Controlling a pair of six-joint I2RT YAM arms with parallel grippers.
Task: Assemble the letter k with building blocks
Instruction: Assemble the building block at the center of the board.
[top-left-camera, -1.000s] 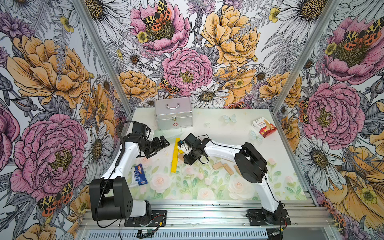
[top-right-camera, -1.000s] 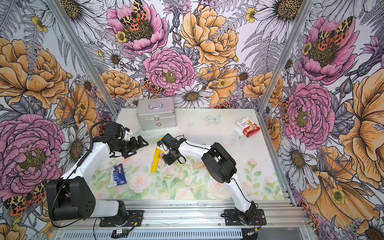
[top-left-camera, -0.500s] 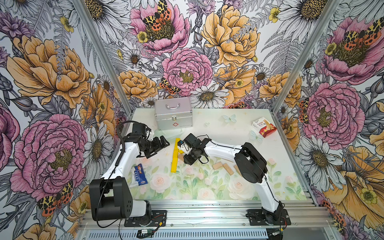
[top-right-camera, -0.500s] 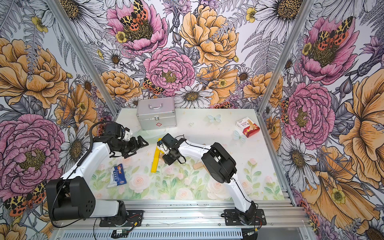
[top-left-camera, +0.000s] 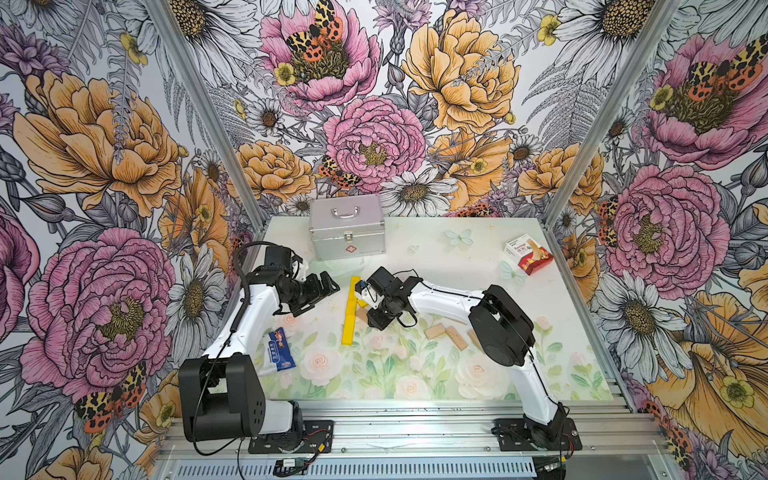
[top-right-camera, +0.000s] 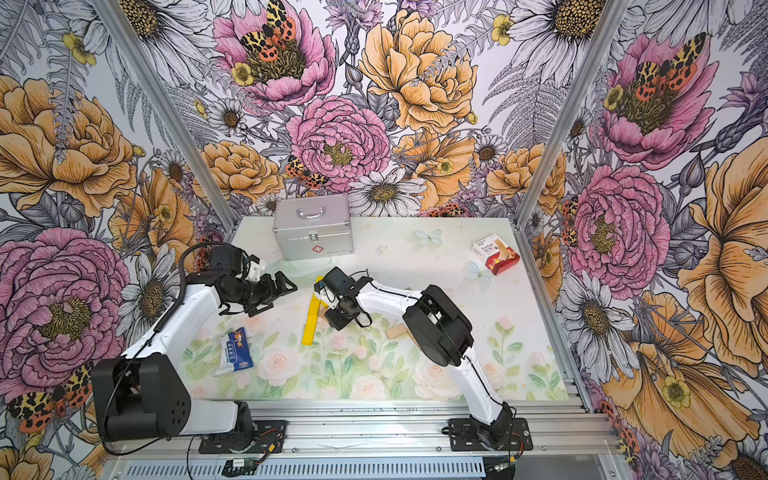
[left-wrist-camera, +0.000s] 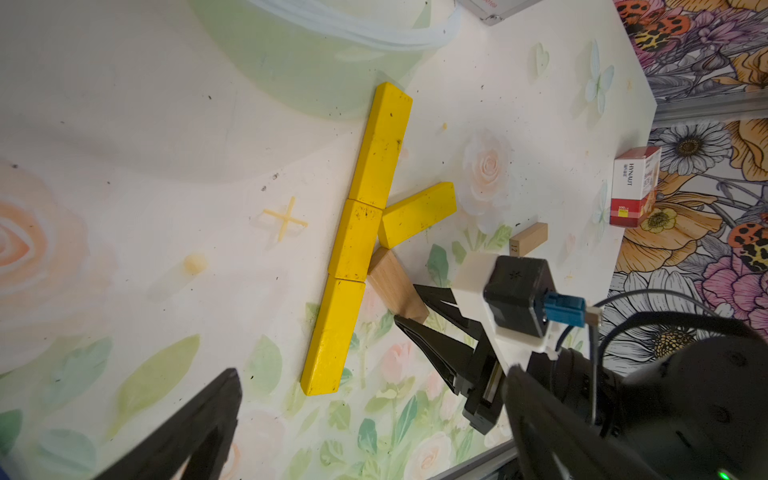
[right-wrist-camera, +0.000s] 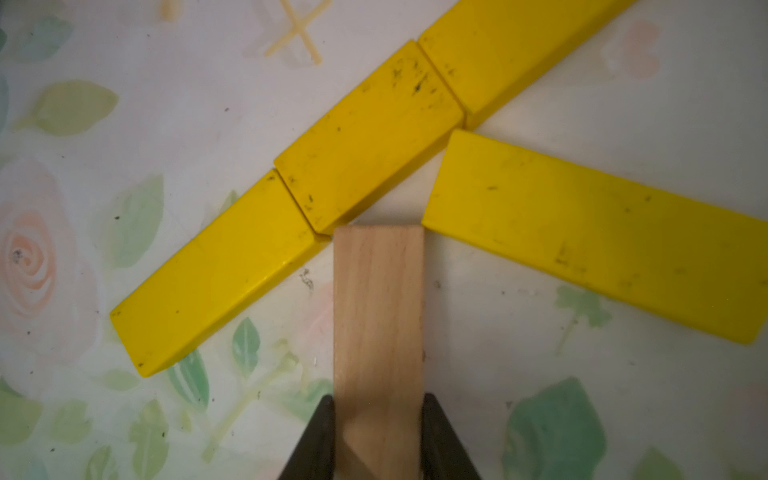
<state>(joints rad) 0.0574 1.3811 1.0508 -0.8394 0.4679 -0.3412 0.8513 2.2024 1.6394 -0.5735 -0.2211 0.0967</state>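
The letter k lies partly built mid-table: a stem (top-left-camera: 350, 311) (top-right-camera: 311, 320) (left-wrist-camera: 357, 241) of three yellow building blocks end to end, with a fourth yellow block (left-wrist-camera: 417, 214) (right-wrist-camera: 582, 237) slanting off its middle. My right gripper (right-wrist-camera: 378, 399) (left-wrist-camera: 409, 305) (top-left-camera: 368, 311) is shut on a pale wood block (right-wrist-camera: 378, 311) (left-wrist-camera: 395, 286). That block lies flat, its far end touching the stem just below the yellow arm. My left gripper (top-left-camera: 328, 286) (top-right-camera: 286, 286) (left-wrist-camera: 372, 374) hovers open and empty left of the stem.
Loose pale wood blocks (top-left-camera: 434, 331) (top-left-camera: 455, 336) (left-wrist-camera: 528, 237) lie right of the figure, partly under my right arm. A silver case (top-left-camera: 347, 226) stands at the back, a red-and-white carton (top-left-camera: 528, 253) at the back right, a blue-white sachet (top-left-camera: 278, 349) at the front left.
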